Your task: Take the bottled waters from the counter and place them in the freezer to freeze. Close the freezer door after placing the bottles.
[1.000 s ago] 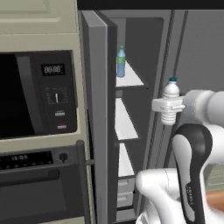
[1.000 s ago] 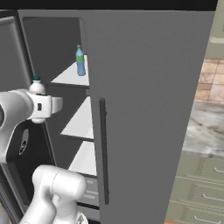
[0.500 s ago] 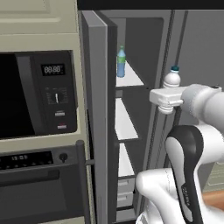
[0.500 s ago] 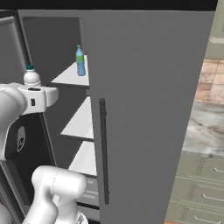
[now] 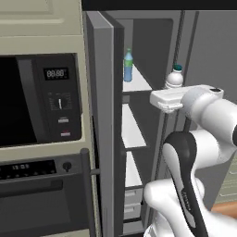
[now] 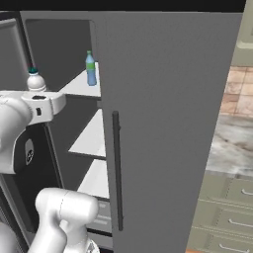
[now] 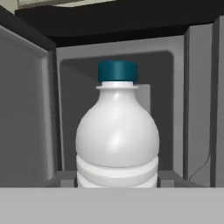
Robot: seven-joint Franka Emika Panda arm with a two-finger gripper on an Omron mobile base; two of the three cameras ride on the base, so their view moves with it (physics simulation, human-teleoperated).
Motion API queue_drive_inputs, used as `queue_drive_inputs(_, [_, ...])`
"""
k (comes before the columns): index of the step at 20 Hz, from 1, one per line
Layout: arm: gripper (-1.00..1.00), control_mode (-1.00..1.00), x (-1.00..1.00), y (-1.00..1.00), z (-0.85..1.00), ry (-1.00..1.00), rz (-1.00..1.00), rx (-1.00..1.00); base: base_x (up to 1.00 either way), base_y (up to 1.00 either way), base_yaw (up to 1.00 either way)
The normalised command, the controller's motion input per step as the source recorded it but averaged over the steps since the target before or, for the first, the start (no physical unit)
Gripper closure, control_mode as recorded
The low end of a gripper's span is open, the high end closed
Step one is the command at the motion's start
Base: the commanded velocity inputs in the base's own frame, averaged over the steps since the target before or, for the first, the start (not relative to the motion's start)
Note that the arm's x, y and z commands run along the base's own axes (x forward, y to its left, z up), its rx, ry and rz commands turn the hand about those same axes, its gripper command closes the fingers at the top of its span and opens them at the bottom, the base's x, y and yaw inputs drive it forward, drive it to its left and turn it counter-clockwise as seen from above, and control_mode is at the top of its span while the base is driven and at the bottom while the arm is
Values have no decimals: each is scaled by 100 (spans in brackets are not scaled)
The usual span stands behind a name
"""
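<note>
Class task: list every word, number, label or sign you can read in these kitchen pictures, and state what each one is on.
"00:00": digits on the microwave display; they look like this but are blurred.
Oven control panel: small markings, too small to read.
Green-capped bottle: label has no legible text.
White bottle in the end effector: no label or print visible.

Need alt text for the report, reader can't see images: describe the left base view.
The white arm's gripper holds a whitish bottle with a dark blue cap upright, level with the top shelf of the open freezer. A blue-tinted bottle with a green cap already stands on that shelf. A black built-in oven sits left of the freezer door.
</note>
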Motion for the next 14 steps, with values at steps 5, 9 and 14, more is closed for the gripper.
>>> queue_drive_inputs(5, [100,-100,66,4,-44,-10,-4,0,0,0,0])
queue_drive_inputs(9, [100,-100,51,9,-42,-12,-3,0,0,0,0])
queue_drive_inputs(14, [100,-100,40,15,-12,-6,-3,-1,0,0,0])
